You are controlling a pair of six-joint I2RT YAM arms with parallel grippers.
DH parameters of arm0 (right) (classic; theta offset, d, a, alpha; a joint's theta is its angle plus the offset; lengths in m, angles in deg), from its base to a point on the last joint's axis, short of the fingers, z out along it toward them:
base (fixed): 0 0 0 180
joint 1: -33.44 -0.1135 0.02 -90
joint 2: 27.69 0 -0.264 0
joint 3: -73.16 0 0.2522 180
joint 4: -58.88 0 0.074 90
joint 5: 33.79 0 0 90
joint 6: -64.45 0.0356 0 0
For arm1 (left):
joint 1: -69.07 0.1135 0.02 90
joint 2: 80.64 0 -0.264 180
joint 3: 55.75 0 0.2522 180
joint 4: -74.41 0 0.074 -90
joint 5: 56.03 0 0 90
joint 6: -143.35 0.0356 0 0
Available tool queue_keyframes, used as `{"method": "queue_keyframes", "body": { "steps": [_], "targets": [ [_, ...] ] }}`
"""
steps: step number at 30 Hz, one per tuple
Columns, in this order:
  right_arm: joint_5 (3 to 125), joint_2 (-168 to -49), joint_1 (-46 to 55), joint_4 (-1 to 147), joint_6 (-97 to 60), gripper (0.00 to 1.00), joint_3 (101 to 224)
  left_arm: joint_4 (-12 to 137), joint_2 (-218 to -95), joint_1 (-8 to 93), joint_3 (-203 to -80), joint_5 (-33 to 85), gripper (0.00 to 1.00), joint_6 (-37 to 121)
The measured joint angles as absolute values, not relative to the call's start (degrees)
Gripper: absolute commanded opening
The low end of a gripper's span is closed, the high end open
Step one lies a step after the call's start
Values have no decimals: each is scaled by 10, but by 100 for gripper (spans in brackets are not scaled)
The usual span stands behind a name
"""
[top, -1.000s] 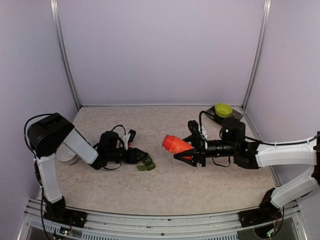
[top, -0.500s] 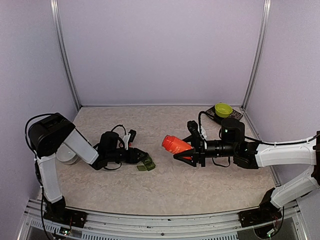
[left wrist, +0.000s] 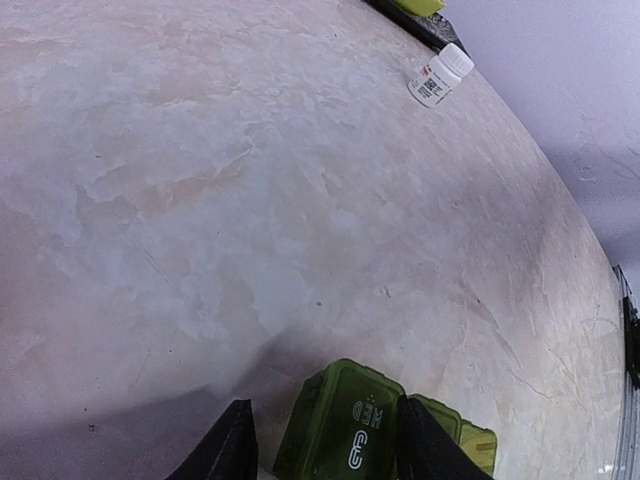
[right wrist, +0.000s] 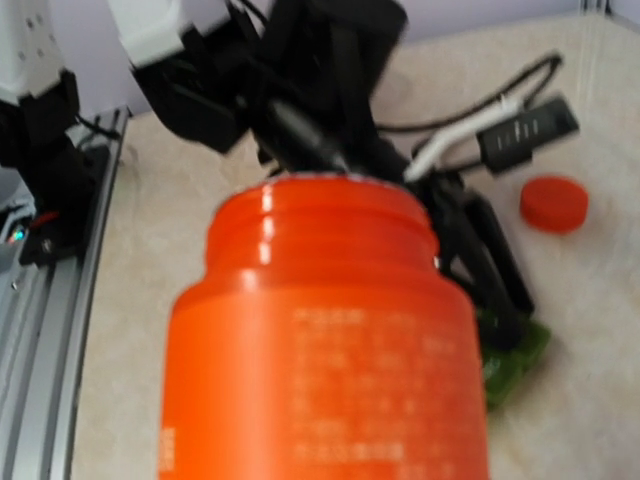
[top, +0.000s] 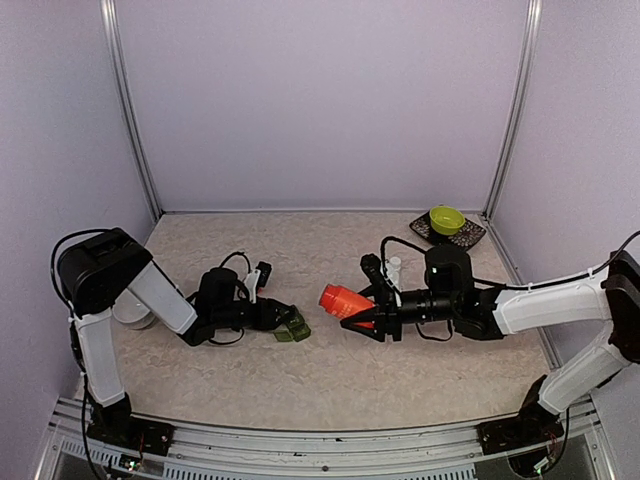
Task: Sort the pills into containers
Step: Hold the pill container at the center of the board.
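Containers (left wrist: 350,432): glossy squares in left pincer (left wrist: 325,415), grip unclear; right pincer (top: 360,303) pinches orange bottle (right wrist: 330,340).

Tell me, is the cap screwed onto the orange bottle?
No: the orange bottle shows a bare threaded neck, and a red cap lies on the table.

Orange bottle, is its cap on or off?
Off. The orange bottle shows bare neck threads; a red cap lies on the table.
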State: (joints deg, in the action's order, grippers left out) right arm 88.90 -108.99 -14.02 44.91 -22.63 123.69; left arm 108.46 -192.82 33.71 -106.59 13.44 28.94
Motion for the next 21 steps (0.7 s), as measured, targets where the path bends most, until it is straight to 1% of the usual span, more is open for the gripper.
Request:
{"method": "queue_keyframes", "body": {
  "steps": [8, 21],
  "targets": [
    [880, -1145, -149, 450, -223, 0, 1242, 1098, -1928, 336, -1058, 139, 48, 280],
    [863, -1226, -156, 455, -220, 0, 1297, 1099, -1929, 336, -1058, 139, 48, 277]
  ]
}}
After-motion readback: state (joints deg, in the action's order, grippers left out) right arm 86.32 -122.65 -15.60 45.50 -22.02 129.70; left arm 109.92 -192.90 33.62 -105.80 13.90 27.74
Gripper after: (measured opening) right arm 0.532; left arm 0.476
